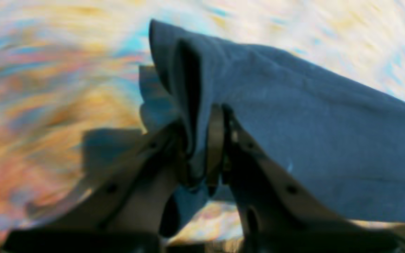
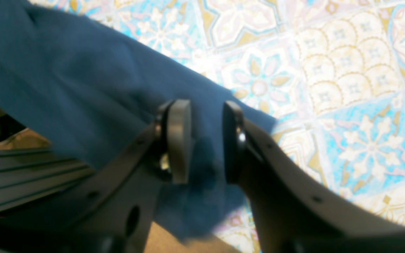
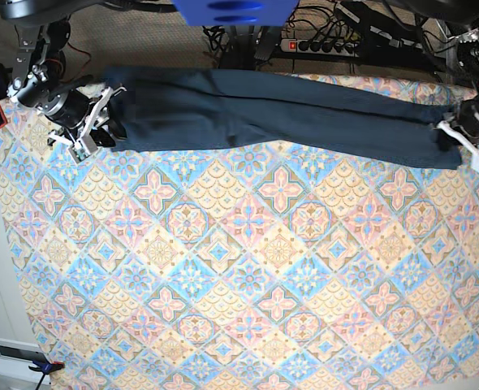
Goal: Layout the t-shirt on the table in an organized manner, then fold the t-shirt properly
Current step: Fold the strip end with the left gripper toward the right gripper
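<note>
Pinching a bunched fold of the dark navy cloth t-shirt (image 1: 294,140), the left hand (image 1: 202,147) appears clenched; the right hand (image 2: 206,140) stands released above the floral-tiled desk (image 3: 239,284).

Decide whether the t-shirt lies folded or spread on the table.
Neither: the t-shirt is stretched into a long narrow band along the table's far edge, bunched lengthwise, one end pinched in the left hand.

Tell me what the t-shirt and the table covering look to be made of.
The t-shirt: soft matte woven or knit cloth, probably cotton; it folds and bunches limply where the left gripper pinches it, with no shine. The table covering: apparently a printed fabric or vinyl cloth with pink, blue and cream tile pattern; it lies flat and smooth, but the weave is too fine to tell which.
</note>
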You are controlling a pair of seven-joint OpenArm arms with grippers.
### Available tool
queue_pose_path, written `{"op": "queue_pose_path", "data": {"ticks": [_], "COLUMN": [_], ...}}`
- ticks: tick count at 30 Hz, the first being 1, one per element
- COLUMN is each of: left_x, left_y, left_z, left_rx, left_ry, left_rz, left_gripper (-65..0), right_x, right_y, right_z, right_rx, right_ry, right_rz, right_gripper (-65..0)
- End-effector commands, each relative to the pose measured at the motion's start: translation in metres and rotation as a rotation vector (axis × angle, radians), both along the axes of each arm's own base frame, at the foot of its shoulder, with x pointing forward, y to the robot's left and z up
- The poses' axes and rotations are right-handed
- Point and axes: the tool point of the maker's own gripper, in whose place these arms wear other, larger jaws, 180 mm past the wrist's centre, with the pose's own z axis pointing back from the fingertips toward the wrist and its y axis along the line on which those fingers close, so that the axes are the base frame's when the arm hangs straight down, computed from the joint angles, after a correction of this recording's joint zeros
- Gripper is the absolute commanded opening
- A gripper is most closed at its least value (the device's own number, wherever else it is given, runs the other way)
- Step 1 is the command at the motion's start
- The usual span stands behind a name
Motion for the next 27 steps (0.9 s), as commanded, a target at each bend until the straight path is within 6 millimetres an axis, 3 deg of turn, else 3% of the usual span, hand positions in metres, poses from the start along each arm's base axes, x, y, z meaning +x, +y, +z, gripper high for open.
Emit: {"op": "queue_pose_path", "data": {"ticks": [1,5,9,11,19,27], "left_x": [0.023,0.039,0.049,0.046,0.022,0.014], "left_y": [0.018,0.055,0.053,0.038,-0.068,-0.117], "left_z": [0.027,0.041,0.058,0.064,0.065,0.048], "left_rx": [0.05,0.163,0.189,0.193,0.023,-0.152], "left_ry": [-0.089,-0.075,-0.114,-0.111,-0.142,-0.141], "left_rz": [0.021,0.077,0.056,0.01,-0.174,-0.18], "left_gripper": [-64.9,-64.9,-64.9,-64.9,-64.8,-64.8], "right_x": [0.005,0.006,0.005,0.005,0.007,0.017], "right_y": [0.0,0.001,0.001,-0.001,-0.002,-0.002], "right_z": [0.01,0.01,0.01,0.011,0.012,0.019], "right_rx": [0.007,0.008,0.008,0.005,0.003,0.003], "right_ry": [-0.04,-0.041,-0.039,-0.041,-0.049,-0.08], "right_rz": [0.01,0.011,0.011,0.006,0.004,0.004], "right_gripper": [-49.5,-49.5,-49.5,-49.5,-49.5,-49.5]}}
